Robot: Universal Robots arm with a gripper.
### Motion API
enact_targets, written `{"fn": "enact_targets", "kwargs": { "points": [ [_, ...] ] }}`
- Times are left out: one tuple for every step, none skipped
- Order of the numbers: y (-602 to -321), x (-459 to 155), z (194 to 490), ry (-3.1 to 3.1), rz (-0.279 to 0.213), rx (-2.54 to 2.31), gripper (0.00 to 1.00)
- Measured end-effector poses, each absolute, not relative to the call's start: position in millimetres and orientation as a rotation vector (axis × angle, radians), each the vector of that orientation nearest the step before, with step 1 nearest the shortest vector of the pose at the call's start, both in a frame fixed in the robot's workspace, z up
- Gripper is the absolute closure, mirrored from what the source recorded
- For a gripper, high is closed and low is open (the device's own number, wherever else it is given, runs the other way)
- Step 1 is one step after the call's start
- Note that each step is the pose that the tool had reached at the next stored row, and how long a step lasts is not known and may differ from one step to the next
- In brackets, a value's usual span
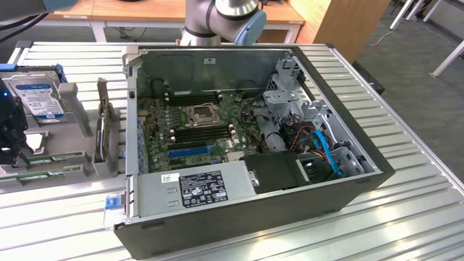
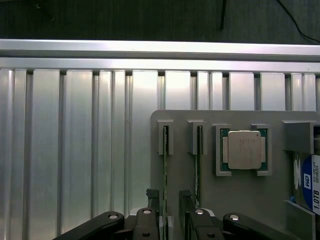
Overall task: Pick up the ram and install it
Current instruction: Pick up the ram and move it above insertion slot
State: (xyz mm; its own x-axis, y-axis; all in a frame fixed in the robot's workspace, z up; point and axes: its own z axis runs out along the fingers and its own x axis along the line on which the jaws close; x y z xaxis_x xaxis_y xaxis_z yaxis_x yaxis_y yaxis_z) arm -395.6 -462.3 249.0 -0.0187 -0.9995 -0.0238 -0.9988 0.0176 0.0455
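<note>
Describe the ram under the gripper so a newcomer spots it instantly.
Beside the open computer case, a grey holder sits on the slatted table. By its square silver processor, two thin green boards stand on edge in slots: the ram and a twin stick. The ram is the farther from the processor, straddled by the open gripper.

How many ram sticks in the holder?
2. One ram stick stands edge-up in the grey holder, in line with the open gripper; the second ram stick fills the next slot, nearer the CPU.
</note>
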Motion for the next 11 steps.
{"fn": "enact_targets", "kwargs": {
  "points": [
    [-462.3,-395.7,249.0,-2.23,-0.077,2.19,0.7],
    [-462.3,-395.6,248.8,-2.23,-0.077,2.19,0.7],
    [-462.3,-395.6,248.5,-2.23,-0.077,2.19,0.7],
    [-462.3,-395.6,248.5,-2.23,-0.077,2.19,0.7],
    [-462.3,-395.6,248.3,-2.23,-0.077,2.19,0.7],
    [-462.3,-395.4,248.0,-2.23,-0.077,2.19,0.7],
    [-462.4,-394.7,248.0,-2.23,-0.077,2.19,0.7],
    [-462.4,-393.5,248.0,-2.23,-0.077,2.19,0.7],
    [-462.4,-392.3,248.0,-2.23,-0.077,2.19,0.7],
    [-462.3,-391.1,248.0,-2.23,-0.077,2.19,0.7],
    [-462.4,-389.9,248.0,-2.23,-0.077,2.19,0.7]
  ]
}}
